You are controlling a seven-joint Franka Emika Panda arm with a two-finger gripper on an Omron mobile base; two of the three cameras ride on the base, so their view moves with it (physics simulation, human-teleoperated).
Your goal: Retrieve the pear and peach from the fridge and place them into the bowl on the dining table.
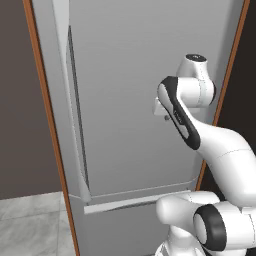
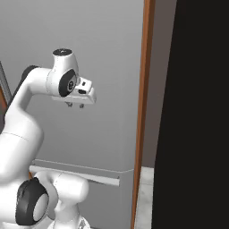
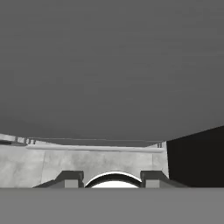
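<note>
The fridge (image 1: 130, 100) stands shut and takes up most of the left base view, its light-grey door flat and plain, with the long vertical handle (image 1: 75, 115) running down at about nine o'clock and the seam of the lower drawer (image 1: 120, 225) crossing near six o'clock. An orange-brown wooden strip (image 2: 144, 112) frames the fridge at its right edge in the right base view, with a dark panel (image 2: 201, 112) at three o'clock beyond it. The gripper (image 2: 75, 105) hangs in front of the upper door, pointing downward, close to the door face; whether it touches cannot be told. In the hand view its two dark fingertips (image 3: 70, 178) stand apart with nothing between them, looking down along the door toward the grey floor (image 3: 87, 162).
</note>
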